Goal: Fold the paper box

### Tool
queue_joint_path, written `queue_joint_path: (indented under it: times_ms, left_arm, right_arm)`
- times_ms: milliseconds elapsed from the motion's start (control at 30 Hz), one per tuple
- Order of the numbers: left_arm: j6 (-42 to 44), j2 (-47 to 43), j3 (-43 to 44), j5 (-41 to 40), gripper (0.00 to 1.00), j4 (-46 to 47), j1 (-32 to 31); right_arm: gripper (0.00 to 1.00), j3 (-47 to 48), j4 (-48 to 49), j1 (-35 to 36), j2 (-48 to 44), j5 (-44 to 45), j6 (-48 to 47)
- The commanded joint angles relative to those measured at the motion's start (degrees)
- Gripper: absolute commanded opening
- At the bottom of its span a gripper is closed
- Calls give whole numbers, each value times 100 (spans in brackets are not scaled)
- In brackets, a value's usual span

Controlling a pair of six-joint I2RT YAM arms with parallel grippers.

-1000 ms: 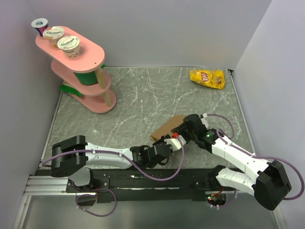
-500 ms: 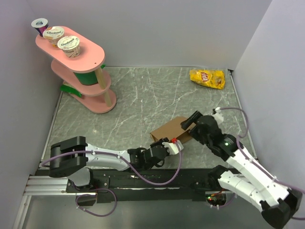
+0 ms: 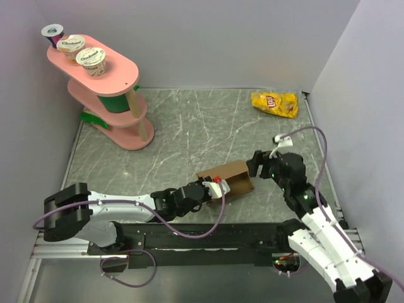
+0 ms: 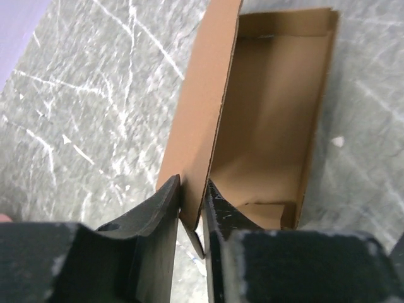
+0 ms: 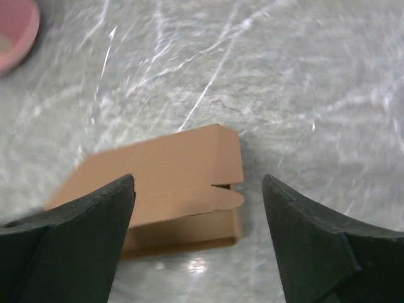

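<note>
The paper box (image 3: 235, 173) is plain brown cardboard, partly formed, lying on the grey marble table near the front centre with its hollow open. In the left wrist view the paper box (image 4: 271, 113) shows its inside, and my left gripper (image 4: 191, 202) is shut on its left wall, one finger outside and one inside. From above, my left gripper (image 3: 211, 188) sits at the box's near-left end. My right gripper (image 3: 255, 165) hovers just right of the box, apart from it. In the right wrist view my right gripper (image 5: 199, 180) stands wide open above the paper box (image 5: 158, 177), holding nothing.
A pink tiered stand (image 3: 120, 76) with yogurt cups (image 3: 90, 58) fills the back left. A yellow chip bag (image 3: 275, 104) lies at the back right. Grey walls close in the table (image 3: 189, 126) on three sides.
My right gripper opened, let go of the box and drew back to the right. My left arm drew back a little to the left, and the box now lies with its hollow open.
</note>
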Motion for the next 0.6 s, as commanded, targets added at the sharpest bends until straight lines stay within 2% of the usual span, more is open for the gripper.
queue_joint_path:
  times_ms: [0, 67, 200, 367, 533, 567]
  left_arm:
    - [94, -85, 85, 298, 1, -519, 103]
    - [42, -24, 146, 299, 1, -703, 111]
    - [-28, -67, 85, 281, 1, -766, 112]
    - [-81, -76, 41, 378, 1, -783, 129]
    - [-90, -119, 41, 263, 1, -950, 235]
    - [-90, -155, 23, 272, 1, -950, 252]
  right_arm:
    - [76, -654, 1244, -10, -858, -1054, -1536]
    - [72, -987, 1675, -1, -1272, -1188, -1722]
    - [69, -998, 1519, 34, -1668, -847, -1889]
    - [64, -480, 483, 218, -1203, -5, -2206]
    - [63, -225, -203, 421, -1202, 288, -2565]
    - [63, -102, -579, 412, -1255, 314, -2653]
